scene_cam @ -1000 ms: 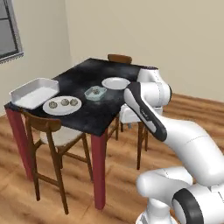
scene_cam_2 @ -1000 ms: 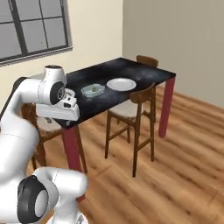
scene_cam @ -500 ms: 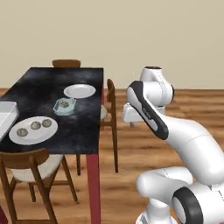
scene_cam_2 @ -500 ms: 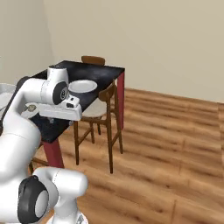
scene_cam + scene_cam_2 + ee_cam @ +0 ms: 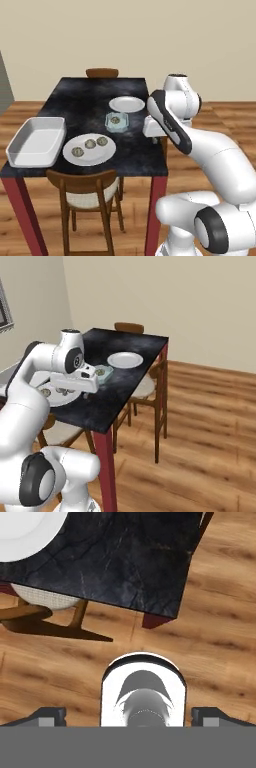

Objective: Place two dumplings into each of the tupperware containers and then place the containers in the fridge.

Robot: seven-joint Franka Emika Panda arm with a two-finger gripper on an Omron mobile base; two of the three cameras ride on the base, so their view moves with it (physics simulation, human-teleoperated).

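Note:
On the black table (image 5: 95,95) a round plate (image 5: 90,149) carries three dumplings (image 5: 90,144). A fourth dumpling lies in the small pale blue tupperware container (image 5: 116,122) (image 5: 102,373). The larger white container (image 5: 35,142) stands empty at the table's left end. My gripper (image 5: 154,136) (image 5: 84,394) hangs open and empty at the table's right edge, right of the blue container. Its fingertips (image 5: 47,714) stand wide apart over the wooden floor. A grey upright slab (image 5: 4,85) shows at the left; I cannot tell whether it is the fridge.
An empty white plate (image 5: 127,104) (image 5: 125,360) (image 5: 22,529) lies behind the blue container. Wooden chairs stand at the near side (image 5: 85,192), the far side (image 5: 102,73) and the right side (image 5: 150,386) (image 5: 45,602) of the table. Bare wooden floor (image 5: 200,431) stretches to the right.
The whole scene has shifted as the base drove and turned; the table now lies straight ahead and closer. The gripper has stayed open and empty.

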